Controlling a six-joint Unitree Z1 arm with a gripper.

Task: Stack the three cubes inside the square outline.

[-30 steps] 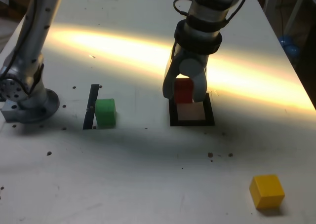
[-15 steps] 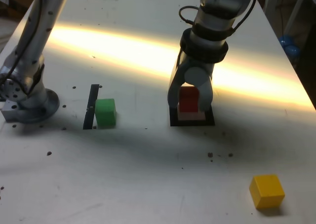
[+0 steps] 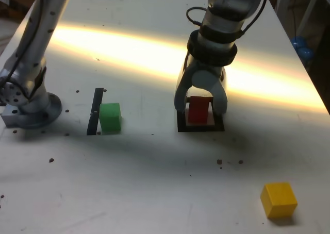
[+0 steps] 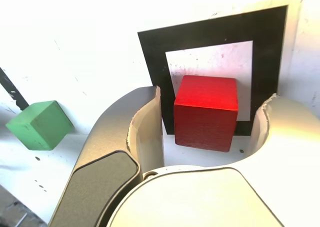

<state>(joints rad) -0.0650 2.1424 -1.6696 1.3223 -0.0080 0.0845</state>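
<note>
I see the gripper (image 3: 201, 106) lowered over the square outline (image 3: 181, 127), its jaws spread apart with the red cube (image 3: 197, 110) sitting between them. In the wrist view there is a visible gap on each side of the red cube (image 4: 206, 112), so I read it as released, touching neither finger. It rests on the outline's white centre, wholly inside the black frame (image 4: 152, 62). It is matte, solid red with crisp edges. The green cube (image 3: 110, 117) sits well apart at the exterior view's left, beside a thin black strip (image 3: 95, 111). The yellow cube (image 3: 278, 199) lies toward the lower right of the exterior view.
</note>
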